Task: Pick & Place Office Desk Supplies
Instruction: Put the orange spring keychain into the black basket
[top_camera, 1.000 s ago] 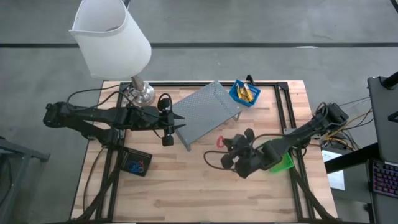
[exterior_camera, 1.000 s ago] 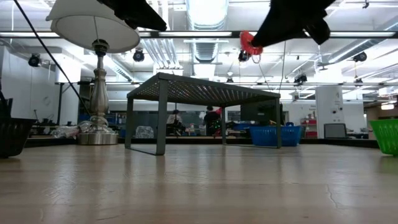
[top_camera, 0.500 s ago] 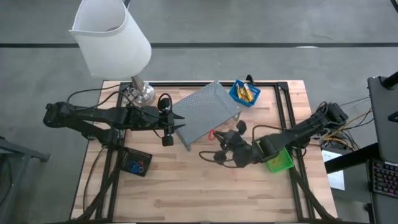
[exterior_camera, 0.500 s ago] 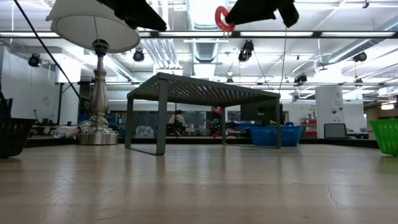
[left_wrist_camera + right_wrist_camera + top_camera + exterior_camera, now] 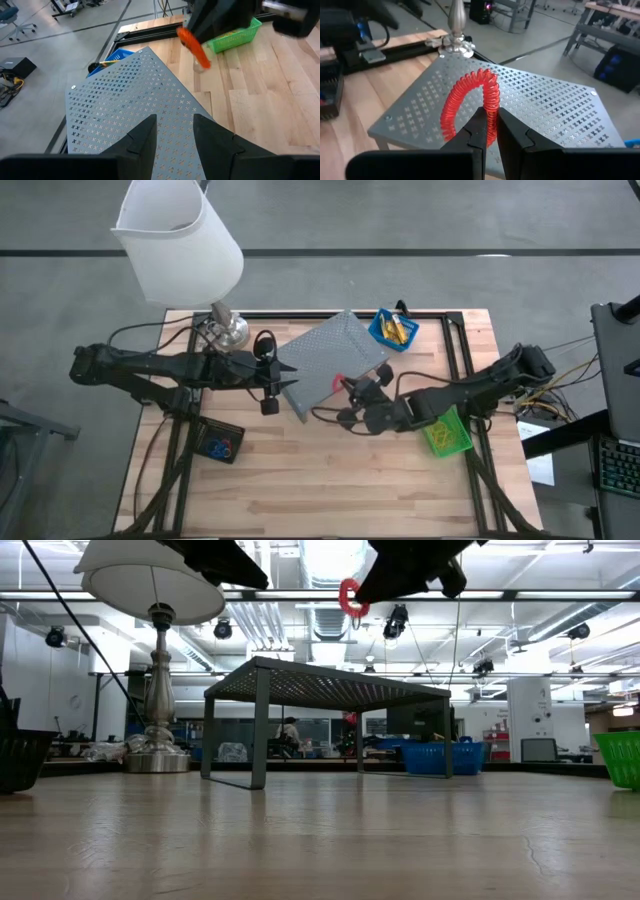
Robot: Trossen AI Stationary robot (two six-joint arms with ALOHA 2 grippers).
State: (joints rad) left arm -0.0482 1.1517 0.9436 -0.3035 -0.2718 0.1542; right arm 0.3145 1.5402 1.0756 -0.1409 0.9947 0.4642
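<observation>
Grey perforated shelf (image 5: 135, 110), red loop (image 5: 194, 46) above, green bin (image 5: 234, 36) beyond

- Loop (image 5: 470, 105): red, ribbed coil.
- Shelf (image 5: 335, 360): grey metal, punched with small crosses.
- Bins: black (image 5: 218, 443) near the counter's front left, blue (image 5: 393, 330) at its back edge, green (image 5: 445, 432) at its right edge.
- Pieces (image 5: 400, 330) in blue bin: yellow.
- Counter (image 5: 330, 480): pale wood planks, black frame.
- Lamp (image 5: 180, 242): white shade, silver base.
- Claws (image 5: 489, 131): dark.

2 dark arms (image 5: 150, 368), black cables
</observation>
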